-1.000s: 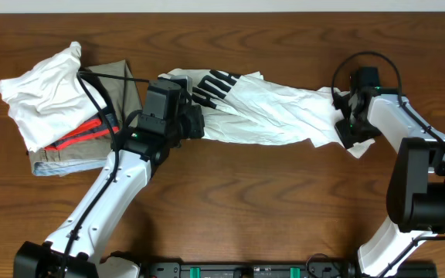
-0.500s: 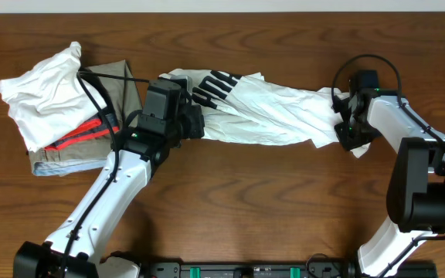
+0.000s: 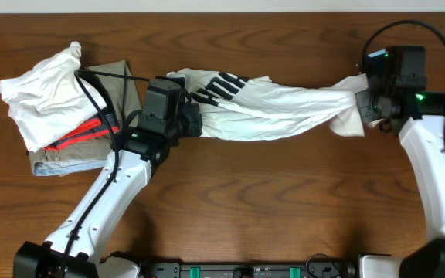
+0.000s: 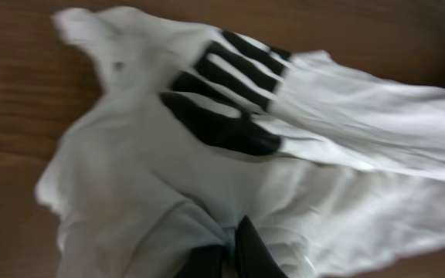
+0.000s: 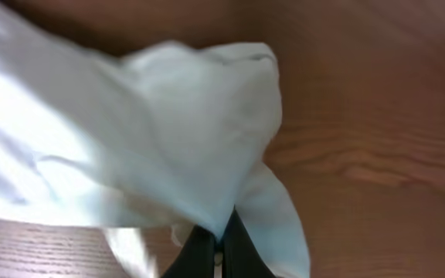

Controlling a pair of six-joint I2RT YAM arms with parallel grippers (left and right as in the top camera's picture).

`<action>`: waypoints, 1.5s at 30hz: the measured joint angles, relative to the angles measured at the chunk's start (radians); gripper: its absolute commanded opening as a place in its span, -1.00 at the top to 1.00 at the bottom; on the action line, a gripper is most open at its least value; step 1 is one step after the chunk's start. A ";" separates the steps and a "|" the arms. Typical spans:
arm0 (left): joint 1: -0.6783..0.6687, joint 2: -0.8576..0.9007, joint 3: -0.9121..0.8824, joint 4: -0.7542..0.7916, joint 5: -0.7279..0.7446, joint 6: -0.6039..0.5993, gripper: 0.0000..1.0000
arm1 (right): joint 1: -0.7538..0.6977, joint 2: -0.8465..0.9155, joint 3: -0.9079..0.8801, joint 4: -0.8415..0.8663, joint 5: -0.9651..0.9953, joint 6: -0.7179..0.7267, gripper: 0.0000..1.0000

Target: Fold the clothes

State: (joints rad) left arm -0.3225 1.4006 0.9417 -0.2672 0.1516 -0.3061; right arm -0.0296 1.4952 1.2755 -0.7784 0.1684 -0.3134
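The clothes in hand are a white thin garment (image 3: 284, 112) with a black striped print (image 3: 224, 83), stretched in a long band across the middle of the table. My left gripper (image 3: 194, 120) is shut on its left end. In the left wrist view the cloth (image 4: 145, 170) bunches into my left gripper (image 4: 230, 251). My right gripper (image 3: 365, 104) is shut on the right end, which is raised off the table. In the right wrist view the cloth (image 5: 168, 139) hangs from my right gripper (image 5: 221, 247).
A pile lies at the far left: a crumpled white cloth (image 3: 41, 93) on a khaki-olive garment (image 3: 123, 86), with a red-and-black garment (image 3: 79, 135) between them. Black cables (image 3: 99, 100) run over the pile to the left arm. The wooden table (image 3: 284, 201) surrounds them.
My right gripper shut on the garment's right end, then lifted and moved right and toward the far edge, pulling the cloth taut. The left gripper kept its hold and place.
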 measured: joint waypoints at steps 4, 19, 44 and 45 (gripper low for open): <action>0.000 0.000 0.000 0.026 -0.034 0.020 0.88 | 0.000 0.014 -0.001 0.060 0.000 0.027 0.86; 0.000 0.000 0.000 0.029 -0.160 0.046 0.88 | -0.117 0.329 -0.003 0.127 -0.043 0.241 0.10; 0.000 0.000 0.000 -0.041 -0.167 0.046 0.86 | -0.098 0.300 -0.237 -0.154 -0.018 0.509 -0.11; 0.000 0.000 0.000 -0.041 -0.167 0.046 0.86 | -0.098 0.300 -0.262 -0.126 -0.017 0.518 -0.12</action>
State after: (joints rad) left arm -0.3225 1.4006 0.9417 -0.3080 -0.0154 -0.2600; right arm -0.1272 1.7954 1.0130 -0.9047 0.1516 0.2043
